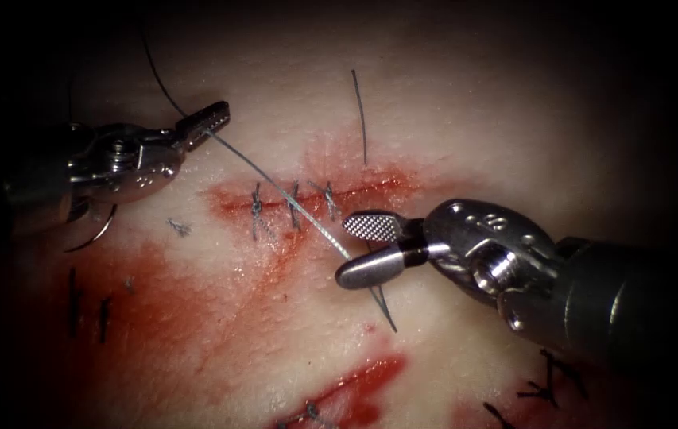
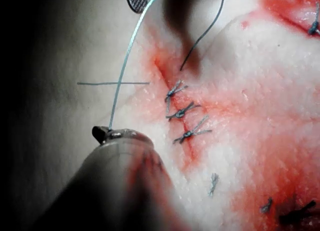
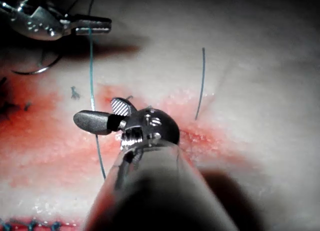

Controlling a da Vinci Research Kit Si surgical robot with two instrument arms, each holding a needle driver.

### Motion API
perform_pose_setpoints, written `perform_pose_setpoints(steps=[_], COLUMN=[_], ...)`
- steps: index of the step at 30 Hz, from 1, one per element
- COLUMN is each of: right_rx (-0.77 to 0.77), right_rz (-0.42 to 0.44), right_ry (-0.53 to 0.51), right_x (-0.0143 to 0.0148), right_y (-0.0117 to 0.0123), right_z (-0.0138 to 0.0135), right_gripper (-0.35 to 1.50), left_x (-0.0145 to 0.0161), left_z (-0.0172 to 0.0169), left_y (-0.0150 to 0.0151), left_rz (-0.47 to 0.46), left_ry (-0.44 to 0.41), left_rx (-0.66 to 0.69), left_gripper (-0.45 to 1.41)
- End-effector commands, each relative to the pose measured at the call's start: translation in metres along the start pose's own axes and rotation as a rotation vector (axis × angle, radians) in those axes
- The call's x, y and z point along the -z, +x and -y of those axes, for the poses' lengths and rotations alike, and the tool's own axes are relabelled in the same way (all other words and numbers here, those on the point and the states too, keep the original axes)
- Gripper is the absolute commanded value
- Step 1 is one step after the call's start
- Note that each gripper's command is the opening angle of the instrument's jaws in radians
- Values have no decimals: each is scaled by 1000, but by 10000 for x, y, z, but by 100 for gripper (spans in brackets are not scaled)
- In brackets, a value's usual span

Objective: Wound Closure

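Note:
The cut (image 1: 315,195) runs across the tissue (image 1: 466,119) with three knotted stitches (image 1: 293,203) on it. My left tool (image 1: 207,121) is up left of the cut, shut on the thread (image 1: 275,181). The thread runs taut down and right over the stitches and passes between the open jaws of my right tool (image 1: 348,248), just below the cut, then trails on. Neither tool holds the curved needle (image 1: 97,233); it lies on the tissue under the left tool's wrist. From the left wrist, the thread (image 2: 122,66) rises from the left tool (image 2: 101,133). The right tool (image 3: 107,113) stands open astride the thread (image 3: 91,66).
A loose thread tail (image 1: 361,119) stands above the cut's right part. Red fluid (image 1: 156,302) stains the tissue lower left. Older dark stitches (image 1: 549,381) sit lower right, and a second stitched cut (image 1: 346,389) lies along the bottom edge.

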Motion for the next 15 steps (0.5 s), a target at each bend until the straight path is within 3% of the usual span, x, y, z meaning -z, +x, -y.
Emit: perform_pose_setpoints(steps=[1,3,5,6,7,8,11,14,15], right_rx=[-4,-8,25,43,64,86,213,263,296], right_rz=[-49,-93,-145,-153,-144,-130,-59,-18,0], right_ry=[57,93,109,89,66,50,-11,-13,37], right_x=[13,25,37,38,37,34,3,-23,-43], right_y=[15,22,28,27,25,22,-5,-25,-35], right_z=[-13,-21,-38,-44,-51,-57,-81,-93,-98], right_gripper=[147,138,100,37,-11,-35,-35,-35,-35], left_x=[-5,-3,-5,-6,-8,-11,-26,-37,-46], left_z=[6,7,8,9,9,9,9,10,9], left_y=[-2,-2,2,4,6,10,24,31,34], left_rz=[0,4,9,5,-1,-5,-19,-8,-2], left_ry=[12,22,39,46,53,58,69,99,127], left_rx=[24,57,100,108,116,130,219,263,304], left_gripper=[-45,-45,-45,-45,-45,-45,-45,-45,-45])
